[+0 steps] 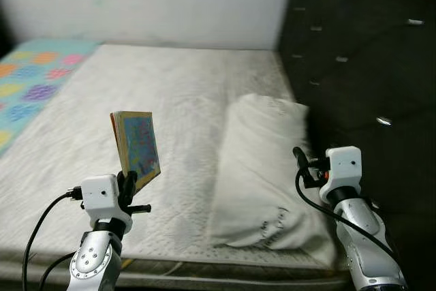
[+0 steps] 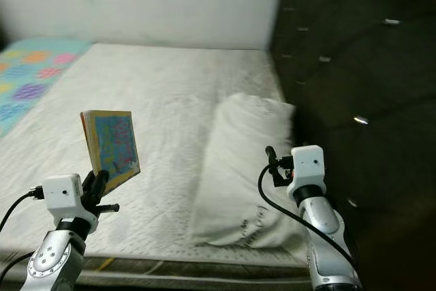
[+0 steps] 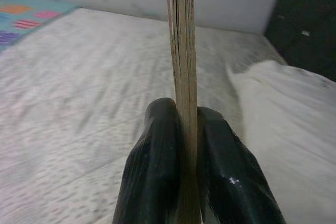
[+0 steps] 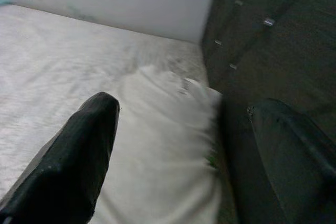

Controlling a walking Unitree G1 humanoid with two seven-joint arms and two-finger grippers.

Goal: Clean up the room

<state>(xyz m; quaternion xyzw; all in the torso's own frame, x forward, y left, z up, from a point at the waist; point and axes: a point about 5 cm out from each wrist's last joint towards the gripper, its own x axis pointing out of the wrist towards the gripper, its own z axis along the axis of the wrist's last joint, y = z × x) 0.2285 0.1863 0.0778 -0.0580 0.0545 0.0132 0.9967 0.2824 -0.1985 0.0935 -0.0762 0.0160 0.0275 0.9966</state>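
Well, no writing I can actually read: the book's cover is a busy print of blue, green and pink, too blurred to make out any title, and a small dark mark near the pillow's front corner is too small to tell. At far left I see a colourful patterned blanket [image 1: 30,80] lying along the edge of the bed [image 1: 170,93], whose mattress is a pale quilted grey. My left claw [image 1: 127,183] is raised over the front edge of the bed, clenched on the lower edge of the book [image 1: 136,149]. That book is thin, with yellowish page edges and an orange spine edge, held upright and clear of the mattress; from the left wrist view the two black fingers [image 3: 152,177] press flat on either side of it. Right of the book lies a white pillow [image 1: 262,168], lengthwise, up against the dark tufted headboard [image 1: 361,59]. My right claw [image 1: 301,161] hovers above the pillow's right side, forearm angled up from below, its fingers [image 4: 79,156] spread wide and grasping nothing.
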